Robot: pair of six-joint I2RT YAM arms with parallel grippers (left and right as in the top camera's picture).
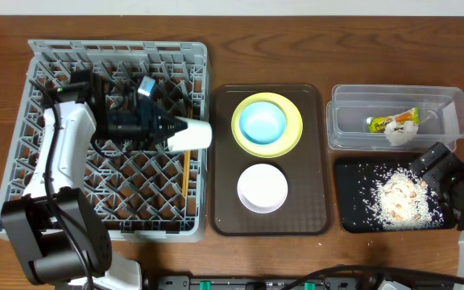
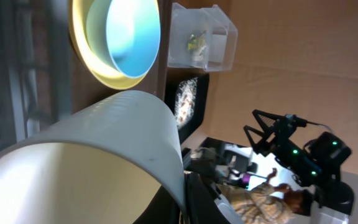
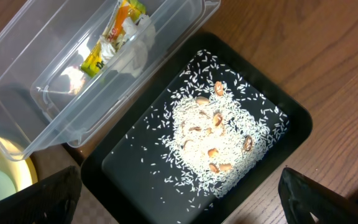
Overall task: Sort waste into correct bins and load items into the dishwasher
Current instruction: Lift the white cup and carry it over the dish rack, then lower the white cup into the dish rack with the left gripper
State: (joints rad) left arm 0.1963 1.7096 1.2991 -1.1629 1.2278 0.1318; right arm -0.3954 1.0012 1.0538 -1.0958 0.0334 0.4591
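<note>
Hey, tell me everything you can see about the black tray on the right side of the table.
The black tray is a shallow, glossy, plastic-looking rectangle with rounded corners, lying flat on the wooden table. A heap of white rice mixed with beige bits sits mid-tray, loose grains scattered around. The clear tub lies right beside it; contact is unclear.
</note>
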